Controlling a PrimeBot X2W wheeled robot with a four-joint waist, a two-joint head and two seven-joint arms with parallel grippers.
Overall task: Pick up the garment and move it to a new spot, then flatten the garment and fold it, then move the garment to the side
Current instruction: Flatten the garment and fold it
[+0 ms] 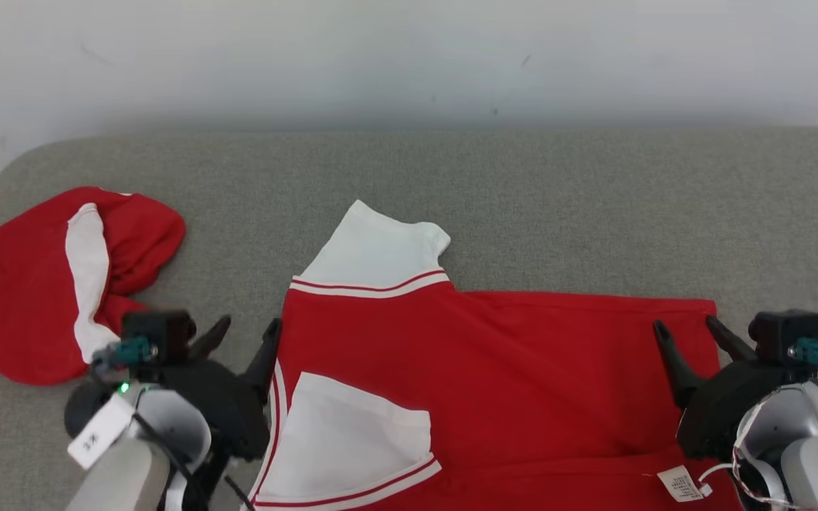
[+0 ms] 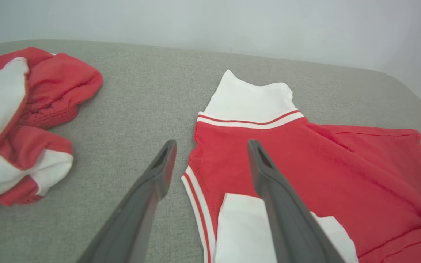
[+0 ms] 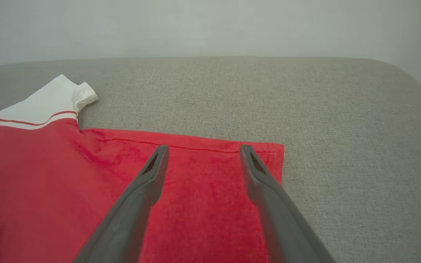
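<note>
Lying bunched at the far left of the grey worktop [image 1: 522, 184] is a crumpled red and white cloth [image 1: 18, 305]. Next comes the left gripper [image 1: 249, 325], fingers spread wide and empty, one over the worktop, the other over the garment's left edge. The garment [image 1: 508, 369] lies spread flat across the middle, one white sleeve [image 1: 373, 248] pointing to the far side. Above its right hem sits the right gripper [image 1: 684, 324], fingers wide and empty, a white label [image 1: 679, 484] nearby.
</note>
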